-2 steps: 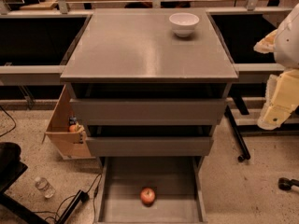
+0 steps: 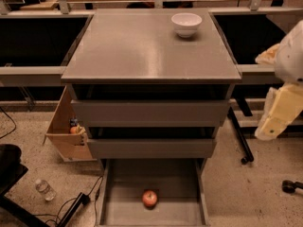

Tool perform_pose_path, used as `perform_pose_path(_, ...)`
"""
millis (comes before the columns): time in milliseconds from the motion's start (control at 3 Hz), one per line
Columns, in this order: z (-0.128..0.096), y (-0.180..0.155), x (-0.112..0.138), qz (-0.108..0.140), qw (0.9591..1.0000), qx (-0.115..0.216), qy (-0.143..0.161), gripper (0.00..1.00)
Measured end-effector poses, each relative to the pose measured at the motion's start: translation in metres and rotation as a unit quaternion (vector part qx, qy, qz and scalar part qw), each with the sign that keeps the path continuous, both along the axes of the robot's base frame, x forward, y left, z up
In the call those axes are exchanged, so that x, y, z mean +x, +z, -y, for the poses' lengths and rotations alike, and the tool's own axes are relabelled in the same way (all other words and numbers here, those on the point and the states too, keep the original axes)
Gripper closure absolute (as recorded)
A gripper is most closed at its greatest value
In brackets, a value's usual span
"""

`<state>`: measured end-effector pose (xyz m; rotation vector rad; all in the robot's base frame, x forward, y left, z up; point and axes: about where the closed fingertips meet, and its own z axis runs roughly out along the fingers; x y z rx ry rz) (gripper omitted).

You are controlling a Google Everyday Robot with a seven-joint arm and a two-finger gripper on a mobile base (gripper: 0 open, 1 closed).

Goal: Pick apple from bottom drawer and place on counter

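The apple (image 2: pixel 150 198) is small and red with yellow patches. It lies on the floor of the open bottom drawer (image 2: pixel 123 207), near the middle front. The counter (image 2: pixel 142 51) is the broad grey top of the drawer cabinet. My gripper (image 2: pixel 269 126) is the cream-coloured end of the arm at the right edge of the view. It hangs beside the cabinet, higher than the counter, well above and to the right of the apple. It touches nothing.
A white bowl (image 2: pixel 186 23) stands at the counter's back right. Two closed grey drawers (image 2: pixel 150 112) sit above the open one. A cardboard box (image 2: pixel 66 131), a water bottle (image 2: pixel 44 189) and cables (image 2: pixel 71 209) lie on the floor at the left. A black stand leg (image 2: pixel 240 136) is at the right.
The arm at the right has sunk slightly. The apple, the drawer and the bowl have not moved.
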<state>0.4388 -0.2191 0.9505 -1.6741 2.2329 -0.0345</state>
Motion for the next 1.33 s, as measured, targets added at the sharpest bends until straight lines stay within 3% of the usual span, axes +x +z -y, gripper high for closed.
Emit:
perform_pose_path(333,0.005,-0.077,-0.016,-0.021,0.9966,0.077,-0.018,0.00)
perform_pose_path(667,0.003,-0.166,-0.036,-0.036,0.9867,0.156,-0.025,0.00)
perform_pose_path(1000,-0.006,-0.244,-0.035,-0.016,0.9716,0.235,-0.021,0.00)
perform_pose_path(1333,-0.007,-0.293,0.001,0.041,0.9567,0.286,-0.033,0.00)
